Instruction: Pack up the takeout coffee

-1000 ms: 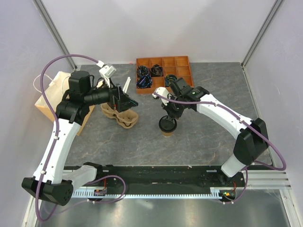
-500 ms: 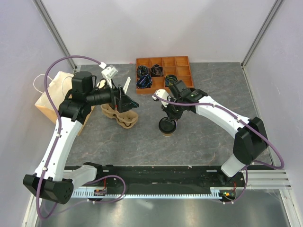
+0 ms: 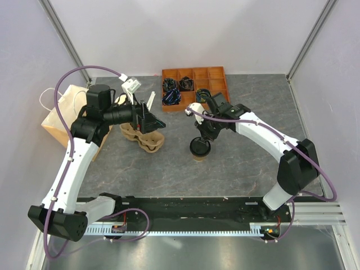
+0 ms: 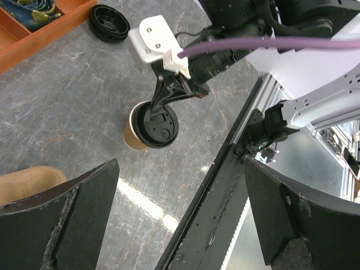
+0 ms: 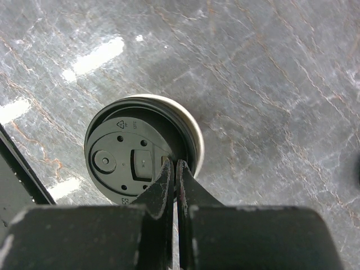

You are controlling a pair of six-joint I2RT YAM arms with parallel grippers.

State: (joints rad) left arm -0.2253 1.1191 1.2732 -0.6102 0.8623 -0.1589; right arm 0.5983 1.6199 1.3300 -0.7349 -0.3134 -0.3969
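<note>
right gripper: clenched, both fingers pressed together with only a hairline between them. the tips touch the black lid just inside its rim. cannot tell whether anything thin is pinched between them.

takeout coffee: count one. brown paper cup, black lid on top, upright on the grey table, directly beneath the right gripper's tips. right wrist view: a crescent of the pale cup rim shows past the lid on the side away from the fingers, so the lid looks slightly off centre.

left gripper: released, jaws spread wide, nothing between them. its wrist view looks across at the coffee and the right gripper from the side; the cup is apart from this gripper, toward the right arm.

pulp cup carrier: count one, just beneath the left gripper. number of wells not clear. the coffee stands apart from it.

paper bag: count one, brown, white handle, behind the left gripper on the arm's outer side.

orange tray: count one, compartmented, beyond the right gripper at the far edge. dark items fill some of its left compartments; exact count unclear.

loose black lid: count one, near the tray.
</note>
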